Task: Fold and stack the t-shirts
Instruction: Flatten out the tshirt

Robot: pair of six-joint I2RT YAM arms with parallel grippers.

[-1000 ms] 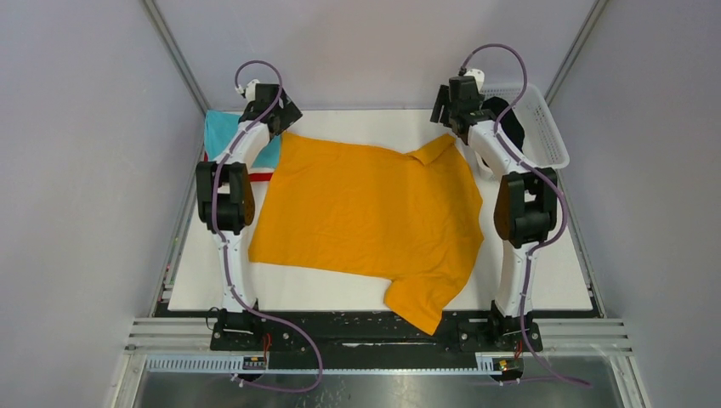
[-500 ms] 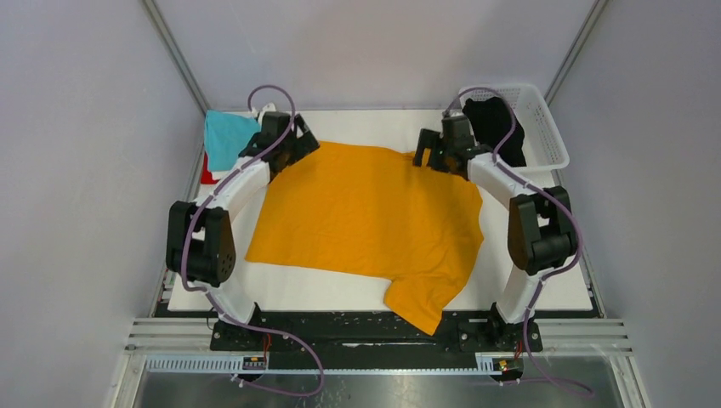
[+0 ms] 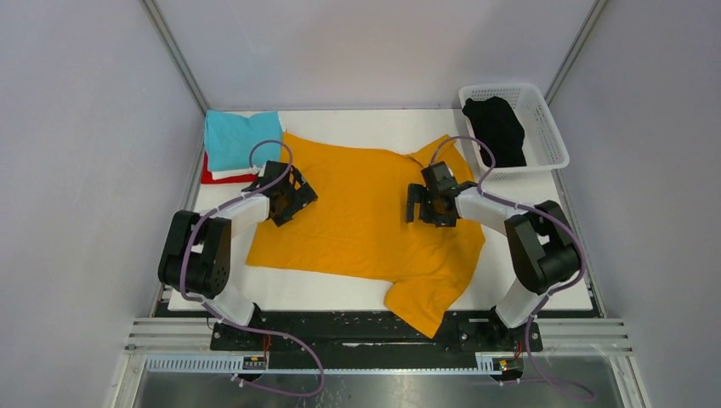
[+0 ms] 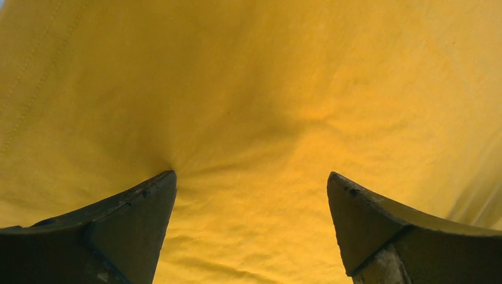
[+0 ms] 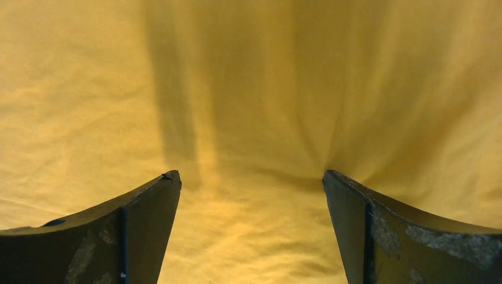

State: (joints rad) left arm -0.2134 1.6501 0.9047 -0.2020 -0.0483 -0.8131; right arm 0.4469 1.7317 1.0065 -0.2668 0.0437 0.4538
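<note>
A large mustard-orange t-shirt [image 3: 366, 221] lies spread over the middle of the white table, one sleeve hanging over the near edge. My left gripper [image 3: 293, 194] rests low on its left part, jaws open, fingertips pressing into the cloth [image 4: 248, 118]. My right gripper [image 3: 432, 204] sits on the shirt's right part, also open, with only orange cloth [image 5: 248, 106] between its fingers. A folded teal t-shirt [image 3: 241, 138] lies on a white one [image 3: 231, 173] and a red one [image 3: 214, 178] at the back left. A black t-shirt [image 3: 498, 127] is in the basket.
A white plastic lattice basket [image 3: 544, 127] stands at the back right corner. Grey walls close in the table [image 3: 544, 280] on three sides. A black rail [image 3: 357, 327] with both arm bases runs along the near edge.
Both arms have swung down from the far edge toward the near side, and both grippers now rest on the orange shirt. The shirt's far right corner is still folded, much as before.
</note>
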